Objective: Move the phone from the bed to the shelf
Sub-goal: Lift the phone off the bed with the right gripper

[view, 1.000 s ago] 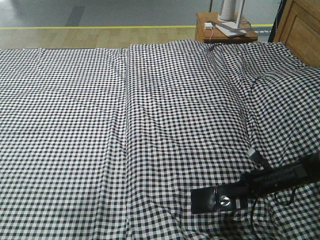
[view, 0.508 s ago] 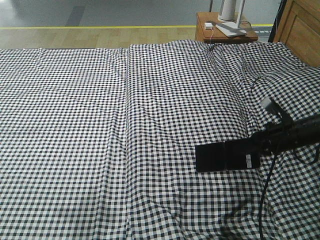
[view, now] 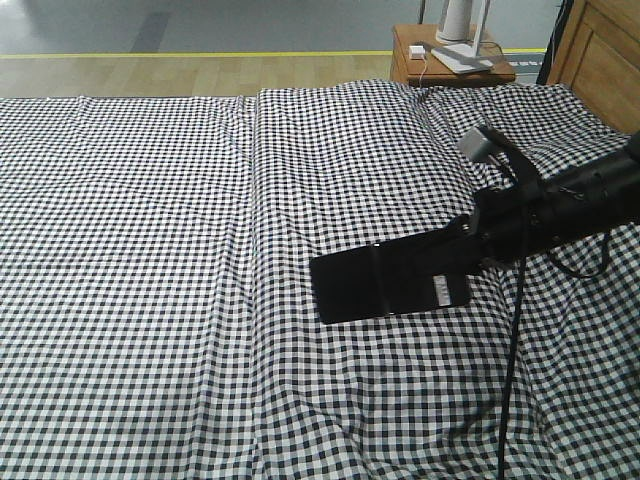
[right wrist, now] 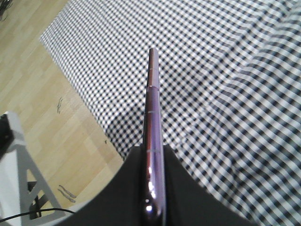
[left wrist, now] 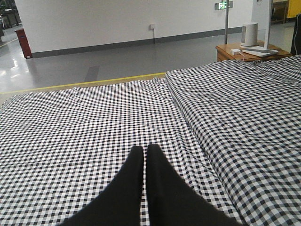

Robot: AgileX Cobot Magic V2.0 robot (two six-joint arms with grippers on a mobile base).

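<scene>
The phone, a thin glossy black slab with a small white sticker near my fingers, hangs flat above the bed. My right gripper is shut on its right end. In the right wrist view the phone shows edge-on, a pinkish-silver strip clamped between the two black fingers of the right gripper. My left gripper is shut with nothing in it, low over the gingham sheet. It does not show in the front view. The shelf is out of view.
A small reddish-brown bedside table with a white device and a cable stands beyond the bed's far right corner. A wooden panel rises at the right edge. Wood floor and a white frame lie beside the bed.
My right gripper has carried the phone up off the sheet near the front edge, toward the camera and to the left. The phone now shows larger and higher above the bed.
</scene>
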